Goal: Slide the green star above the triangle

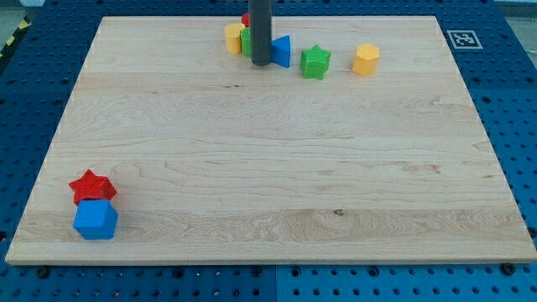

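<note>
No brand or readable writing shows; the only mark is a black-and-white square tag at the top right corner of the desk.

The tool here is a plain dark rod with no jaws to part or close. My tip rests on the desk near the view's top, touching or just beside the left edge of the blue triangle.

The green star sits just right of the triangle, apart from my tip. A yellow block lies further right. Left of the rod stand a yellow block and a green block, with a red block partly hidden behind it.

Near the bottom left, a red star touches a blue block.

The pale wooden desk rests on a blue pegboard.
</note>
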Robot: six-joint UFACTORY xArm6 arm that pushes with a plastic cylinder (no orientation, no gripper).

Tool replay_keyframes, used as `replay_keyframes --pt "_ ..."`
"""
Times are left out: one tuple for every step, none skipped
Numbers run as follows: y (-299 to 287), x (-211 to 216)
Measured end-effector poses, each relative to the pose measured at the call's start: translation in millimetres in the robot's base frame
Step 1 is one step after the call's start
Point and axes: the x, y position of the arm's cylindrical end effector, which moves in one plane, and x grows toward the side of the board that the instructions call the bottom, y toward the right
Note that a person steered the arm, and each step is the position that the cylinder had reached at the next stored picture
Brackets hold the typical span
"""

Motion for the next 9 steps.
replay_keyframes --pt "40 20" --pt "79 32" --pt "107 32" --pt "113 31" --pt "114 21" --pt "114 -2" --pt "114 -28" --pt "114 -38" --pt "142 -39"
